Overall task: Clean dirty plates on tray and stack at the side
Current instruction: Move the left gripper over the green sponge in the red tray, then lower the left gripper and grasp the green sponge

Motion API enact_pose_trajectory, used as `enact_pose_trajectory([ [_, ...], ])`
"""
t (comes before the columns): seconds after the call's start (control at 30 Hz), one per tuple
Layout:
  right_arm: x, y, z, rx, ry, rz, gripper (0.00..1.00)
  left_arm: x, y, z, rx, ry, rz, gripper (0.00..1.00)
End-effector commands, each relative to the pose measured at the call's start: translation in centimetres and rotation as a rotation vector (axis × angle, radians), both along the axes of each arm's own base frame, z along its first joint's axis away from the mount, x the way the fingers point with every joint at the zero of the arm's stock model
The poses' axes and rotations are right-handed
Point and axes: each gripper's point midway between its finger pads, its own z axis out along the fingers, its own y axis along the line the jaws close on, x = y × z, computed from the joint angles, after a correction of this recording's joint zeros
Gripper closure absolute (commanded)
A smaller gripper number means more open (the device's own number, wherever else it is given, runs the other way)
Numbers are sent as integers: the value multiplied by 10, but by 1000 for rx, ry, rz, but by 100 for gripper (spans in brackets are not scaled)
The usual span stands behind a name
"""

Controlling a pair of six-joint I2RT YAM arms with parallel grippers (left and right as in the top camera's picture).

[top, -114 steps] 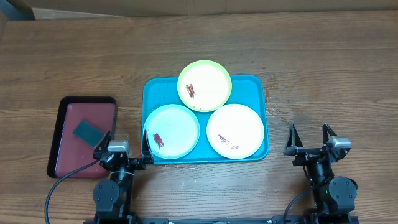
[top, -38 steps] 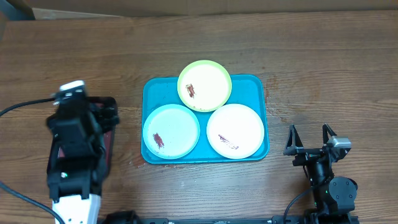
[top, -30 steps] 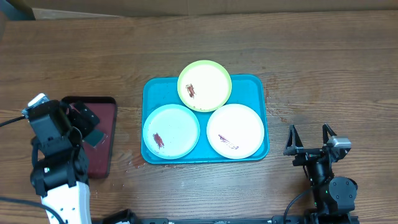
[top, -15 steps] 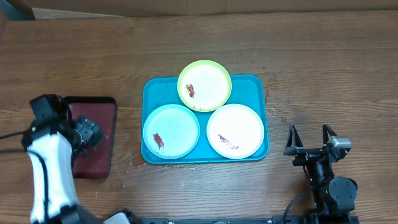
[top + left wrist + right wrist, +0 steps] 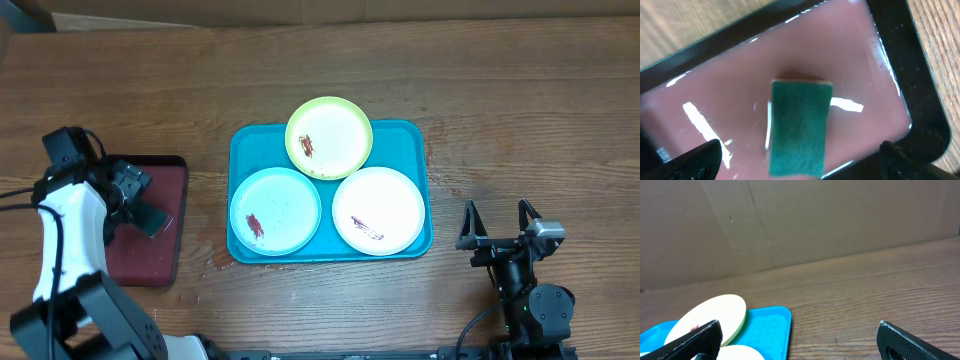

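The bright-blue tray (image 5: 408, 142) holds three smeared plates: yellow-green (image 5: 329, 137) at the back, light blue (image 5: 275, 211) front left, white (image 5: 378, 211) front right. My left gripper (image 5: 143, 205) is open above the small black tray (image 5: 165, 262), straddling a green sponge (image 5: 800, 127) that lies on its dark red inside. The fingertips (image 5: 697, 160) stand wide on either side of the sponge. My right gripper (image 5: 497, 225) is open and empty at the front right, well away from the blue tray (image 5: 767, 330). The yellow-green plate (image 5: 707, 317) shows in the right wrist view.
The black tray's rim (image 5: 900, 60) surrounds wet, glossy dark red. Bare wooden table lies around both trays. A cardboard wall (image 5: 800, 220) stands behind the table.
My left arm has swung from its rest near the table's front to over the black tray and come down over the sponge. The right arm and the plates have not moved.
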Motion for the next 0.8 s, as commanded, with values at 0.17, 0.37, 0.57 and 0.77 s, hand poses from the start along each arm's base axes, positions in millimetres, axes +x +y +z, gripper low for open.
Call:
enact_pose_trajectory([
  [0.17, 0, -1, -2, -4, -4, -6, 0, 12, 6, -38, -45, 44, 31, 0],
  [0.37, 0, -1, -2, -4, -4, -6, 0, 3, 2, -76, -102, 133, 74, 1],
  [0.57, 0, -1, -2, -4, -4, -6, 0, 3, 3, -96, -114, 158, 80, 14],
  [0.77, 0, -1, -2, -4, -4, -6, 0, 9, 7, -95, -99, 137, 80, 65],
])
